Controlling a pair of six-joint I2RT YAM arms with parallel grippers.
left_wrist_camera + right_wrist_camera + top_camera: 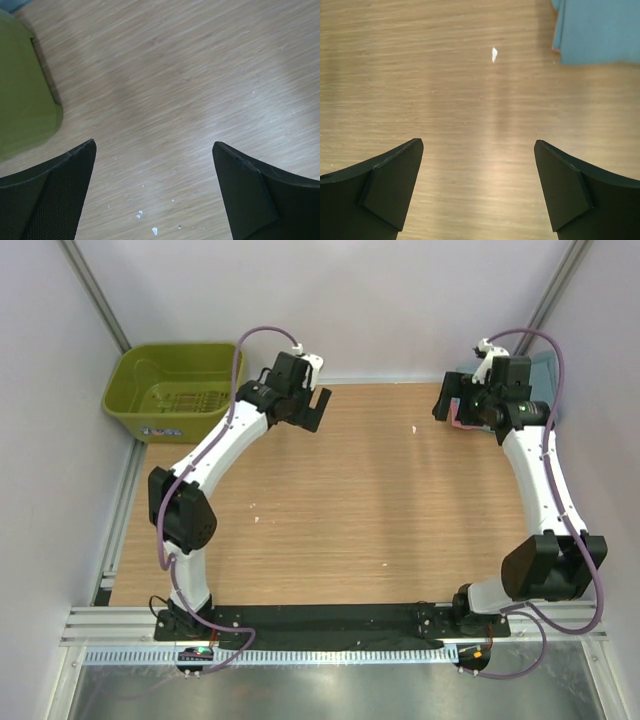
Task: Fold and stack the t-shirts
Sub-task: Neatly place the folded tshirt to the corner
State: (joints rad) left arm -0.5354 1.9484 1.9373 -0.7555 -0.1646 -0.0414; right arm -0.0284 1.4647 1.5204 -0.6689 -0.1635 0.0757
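Where the bench [380,500] meets the back wall, both arms reach fwd w/ elbows bent outward. On the left side, the left pincer [318,410] hangs just right of the basket [180,348], jaws wide, nothing btwn them, angled down at bare wood. Opposite, the right pincer [443,405] is also wide & empty, just beside the shirts [600,30] in the far right corner: blue-grey cloth w/ a pink edge [555,41] at its side, mostly hidden behind the wrist from above.

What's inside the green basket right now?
Only the bare slotted floor of the basket shows; nothing lies in it. The left arm and its cable cover the near right corner, so that part is hidden.
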